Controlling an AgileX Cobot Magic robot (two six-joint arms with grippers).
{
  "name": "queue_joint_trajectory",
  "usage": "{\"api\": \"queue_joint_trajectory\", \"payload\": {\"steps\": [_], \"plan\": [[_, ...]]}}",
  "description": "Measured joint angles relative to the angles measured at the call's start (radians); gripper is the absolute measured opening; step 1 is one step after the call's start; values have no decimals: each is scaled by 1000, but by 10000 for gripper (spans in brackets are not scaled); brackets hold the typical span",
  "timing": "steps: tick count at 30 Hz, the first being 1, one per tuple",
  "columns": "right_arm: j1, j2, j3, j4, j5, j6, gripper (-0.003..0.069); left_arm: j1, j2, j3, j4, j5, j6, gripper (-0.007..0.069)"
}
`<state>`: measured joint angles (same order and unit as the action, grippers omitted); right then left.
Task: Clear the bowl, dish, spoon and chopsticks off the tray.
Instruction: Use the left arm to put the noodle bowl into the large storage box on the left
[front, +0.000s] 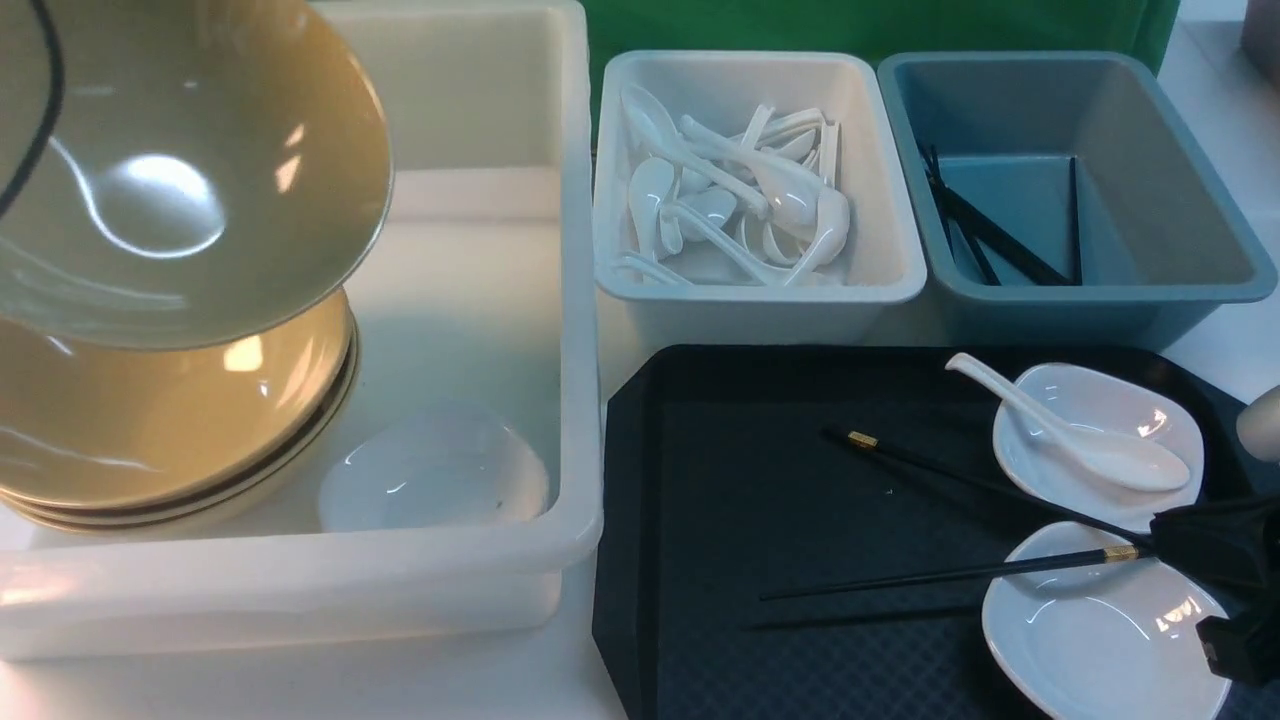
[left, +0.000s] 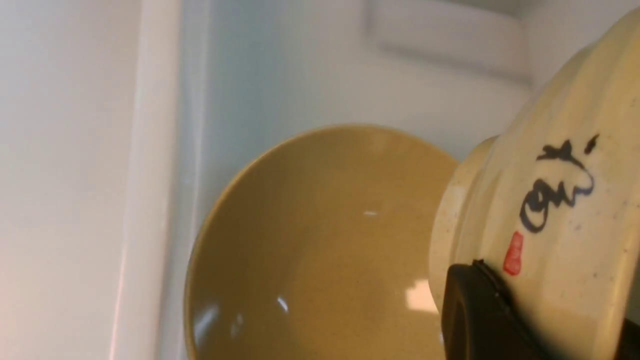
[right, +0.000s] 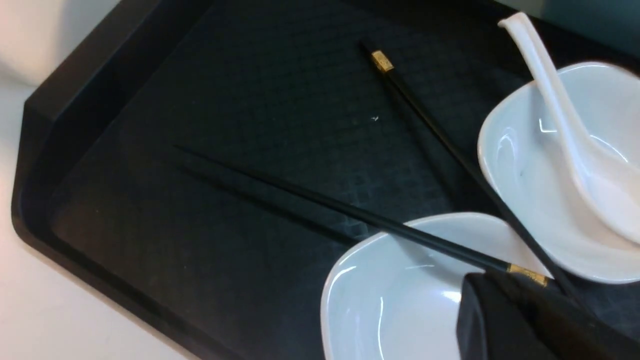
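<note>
My left gripper (left: 555, 330) is shut on the rim of the mustard-tan bowl (front: 180, 170). It holds the bowl tilted above a stack of like bowls (front: 170, 420) in the big white tub (front: 480, 590). The bowl's cream underside (left: 550, 200) fills the right part of the left wrist view, and the gripper is outside the front view. The black tray (front: 750, 520) holds two white dishes (front: 1040, 470) (front: 1090, 640). The spoon (front: 1080, 430) lies in the far dish. My right gripper (front: 1200, 550) is shut on the gold-banded end of one chopstick (front: 950, 575), raised over the near dish. The other chopstick (front: 950, 472) is held in the same gripper.
A small white dish (front: 435, 470) lies in the big tub beside the stacked bowls. Behind the tray stand a white tub of spoons (front: 750, 290) and a blue-grey tub of chopsticks (front: 1080, 290). A green cloth hangs at the back.
</note>
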<state>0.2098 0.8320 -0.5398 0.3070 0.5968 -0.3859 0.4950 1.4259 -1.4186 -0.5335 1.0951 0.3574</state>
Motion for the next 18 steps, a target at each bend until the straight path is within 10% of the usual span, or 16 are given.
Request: {"api": "queue_joint_trajectory", "payload": {"steps": [18], "plan": [[0, 0, 0, 8, -16, 0, 46, 44, 8, 346, -3, -326, -4, 8]]}}
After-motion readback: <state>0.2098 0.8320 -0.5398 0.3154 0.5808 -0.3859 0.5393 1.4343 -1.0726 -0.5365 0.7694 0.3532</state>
